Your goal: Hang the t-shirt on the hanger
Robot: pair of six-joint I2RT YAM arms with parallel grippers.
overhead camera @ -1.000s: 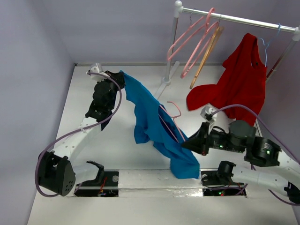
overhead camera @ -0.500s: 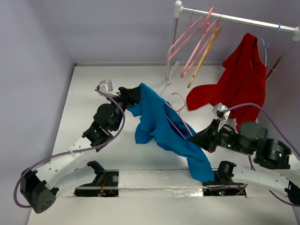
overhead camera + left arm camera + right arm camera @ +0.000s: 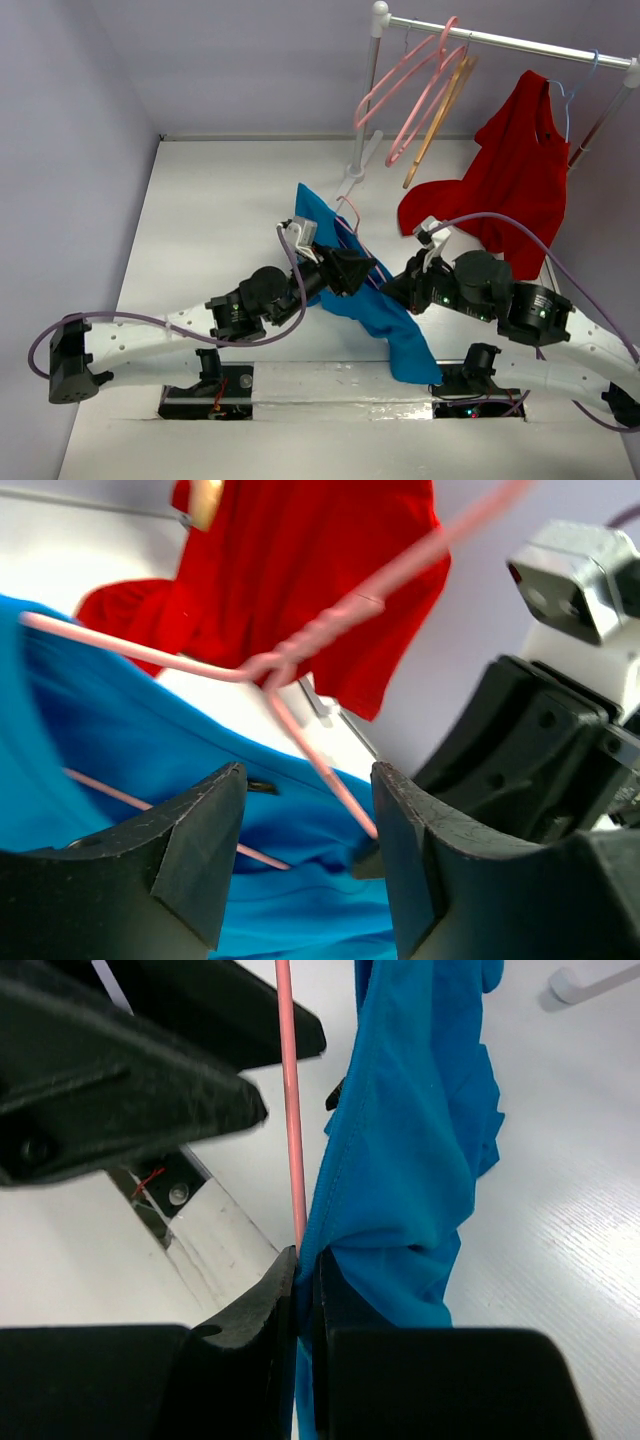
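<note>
The bright blue t-shirt (image 3: 392,335) hangs crumpled between the two grippers in the middle of the table. It is draped over the pale pink hanger (image 3: 350,208), whose hook sticks out above the cloth. My right gripper (image 3: 392,292) is shut on the t-shirt's hem (image 3: 420,1110), with the hanger's rod (image 3: 290,1080) running into the jaw tips (image 3: 305,1255). My left gripper (image 3: 360,268) stands open right beside it. Between its fingers (image 3: 305,780) I see blue cloth (image 3: 120,730) and the hanger's twisted neck (image 3: 270,670) beyond, nothing gripped.
A clothes rail (image 3: 500,40) crosses the back right on a white pole (image 3: 365,110). On it hang other pink hangers (image 3: 410,90), a tan wooden hanger (image 3: 440,110) and the red garment (image 3: 500,180) on a pale blue hanger (image 3: 575,85).
The left gripper has let go of the t-shirt's upper corner, opened, and swung from the far left to the middle beside the right gripper. The t-shirt now hangs lower.
</note>
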